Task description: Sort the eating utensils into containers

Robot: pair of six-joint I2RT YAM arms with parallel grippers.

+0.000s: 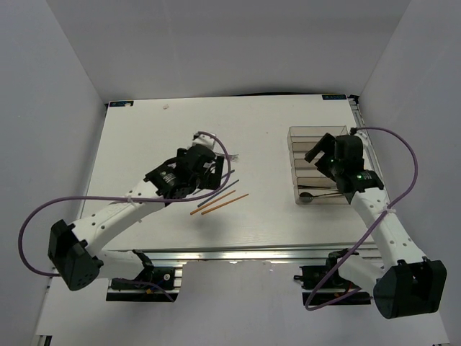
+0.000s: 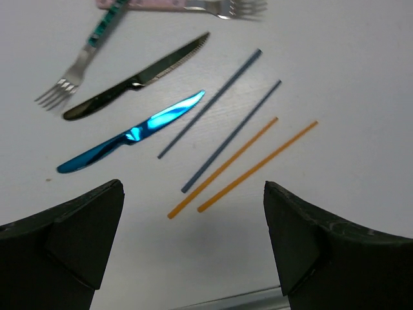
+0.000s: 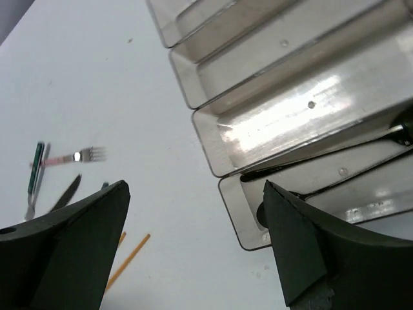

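**Hovering open at both ends of the table (image 1: 144,144)**

From overhead, reads on the left as little more than a dark cluster. Reaches diagonally from the near-left base to mid-table, wrist pitched down, covering much beneath it. Takes the left wrist view to sort out the rest. There: left gripper (image 2: 192,187) spread wide and gripping nothing, black wedge-shaped fingers (image 2: 84,239) framing the loose pieces.

Lying flat on the white surface, from the left:
- teal-handled fork (image 2: 84,61), silver tines toward the camera
- black knife (image 2: 139,81), glossy, serrated near the tip
- blue knife (image 2: 132,134), mirror-bright
- two slim blue-grey sticks (image 2: 213,100)
- two orange-brown chopsticks (image 2: 258,166)

Roughly parallel, side by side. Pink-handled fork (image 2: 200,6) cut off at the top edge, crossing the teal handle's end.

Further right, overhead again: rises from the near-right base, bends, and tips its wrist over the tray (image 1: 306,131), set near the table's right edge, well apart from the loose pieces. Only the right wrist view looks inside: clear brownish plastic, long narrow compartments with rounded corners, glare on smooth floors. Right gripper (image 3: 193,187) parted wide, empty, above one end of the tray. Black spoons (image 3: 401,127) lying lengthwise on the side nearest the arm bases; exactly which compartment, hard to tell through the clear walls. Past the left finger, small and blurred: the forks and both chopsticks.
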